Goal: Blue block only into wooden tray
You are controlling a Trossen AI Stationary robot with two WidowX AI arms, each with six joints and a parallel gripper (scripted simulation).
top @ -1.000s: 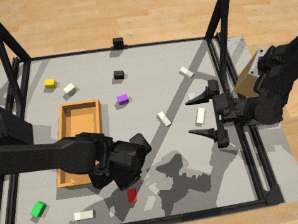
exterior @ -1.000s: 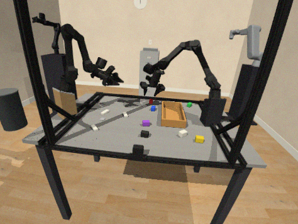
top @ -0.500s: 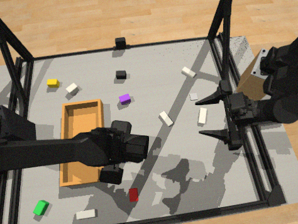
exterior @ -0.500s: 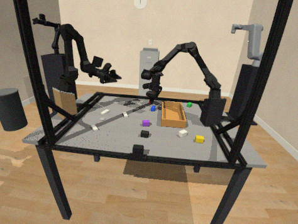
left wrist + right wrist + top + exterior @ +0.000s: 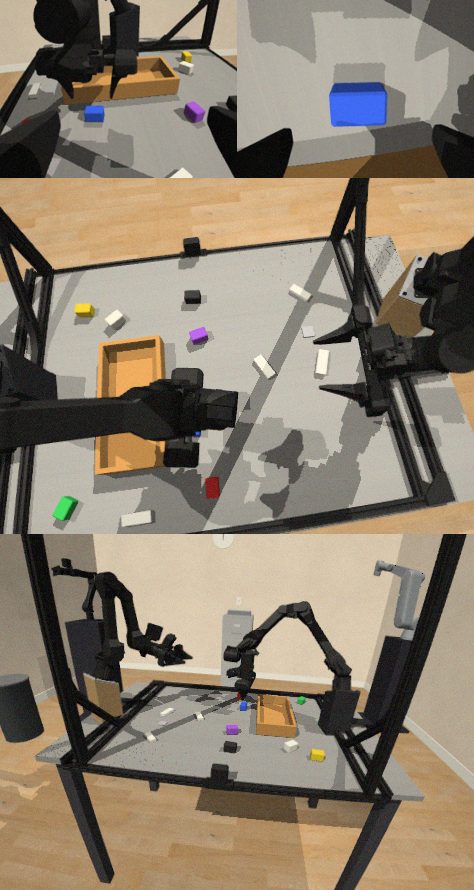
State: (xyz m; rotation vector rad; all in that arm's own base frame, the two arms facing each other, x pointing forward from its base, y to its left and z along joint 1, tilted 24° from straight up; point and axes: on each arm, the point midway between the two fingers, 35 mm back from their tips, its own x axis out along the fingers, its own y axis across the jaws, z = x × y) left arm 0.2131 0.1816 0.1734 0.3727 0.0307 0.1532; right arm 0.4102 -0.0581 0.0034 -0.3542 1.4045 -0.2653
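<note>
The blue block (image 5: 358, 104) lies on the grey table just beside the long side of the wooden tray (image 5: 131, 370); it also shows in the left wrist view (image 5: 95, 114) and in the exterior view (image 5: 243, 706). In the top view only a speck of it (image 5: 198, 433) shows under the arm. My right gripper (image 5: 243, 685) (image 5: 363, 134) hangs open straight above the block, a little over it, fingers to either side. My left gripper (image 5: 320, 364) is open and empty, held high at the opposite side of the table. The tray (image 5: 275, 715) lies flat and empty.
A purple block (image 5: 198, 335), a red block (image 5: 212, 487), a green block (image 5: 65, 508), a yellow block (image 5: 84, 309), a black block (image 5: 192, 296) and several white blocks (image 5: 322, 361) are scattered on the table. A black frame borders the table.
</note>
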